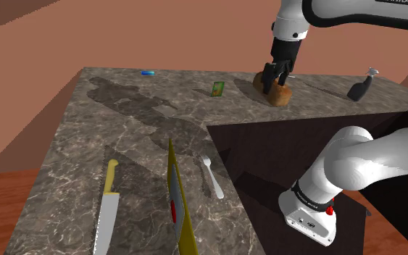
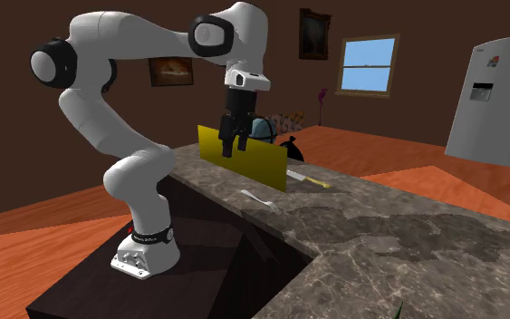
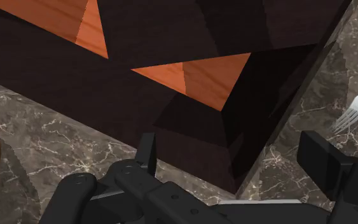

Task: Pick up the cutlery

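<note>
Your jaws stand apart and empty over the counter's (image 1: pixel 122 130) inner edge, near what may be a bread loaf (image 1: pixel 273 95), while the fork (image 1: pixel 211 176) lies well away, beside the yellow board (image 1: pixel 175 192).

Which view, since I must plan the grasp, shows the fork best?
The shoulder view: the whole fork lies unobstructed on the counter. The second exterior view shows the fork thin, at a low angle; the wrist view catches its tines and some handle.

A pale silver fork (image 1: pixel 211 177) lies flat on the counter (image 1: pixel 79 145) by its inner edge, tines toward eleven o'clock in the shoulder view.
</note>
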Controlling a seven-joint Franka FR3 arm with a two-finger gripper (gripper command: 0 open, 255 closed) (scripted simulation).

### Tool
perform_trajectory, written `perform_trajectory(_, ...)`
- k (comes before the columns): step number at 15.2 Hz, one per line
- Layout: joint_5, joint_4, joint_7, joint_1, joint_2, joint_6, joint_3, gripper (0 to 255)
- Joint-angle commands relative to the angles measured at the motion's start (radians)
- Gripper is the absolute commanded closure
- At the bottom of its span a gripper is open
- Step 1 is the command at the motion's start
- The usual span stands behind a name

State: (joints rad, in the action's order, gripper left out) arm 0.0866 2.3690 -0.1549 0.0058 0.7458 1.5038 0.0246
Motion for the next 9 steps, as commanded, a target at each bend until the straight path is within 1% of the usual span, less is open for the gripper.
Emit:
perform_trajectory(1,0.000,0.000,0.000,0.000,0.000,0.000,0.000,0)
perform_trajectory(9,-0.157,0.186,-0.224,0.035,0.014,0.164,0.120,0)
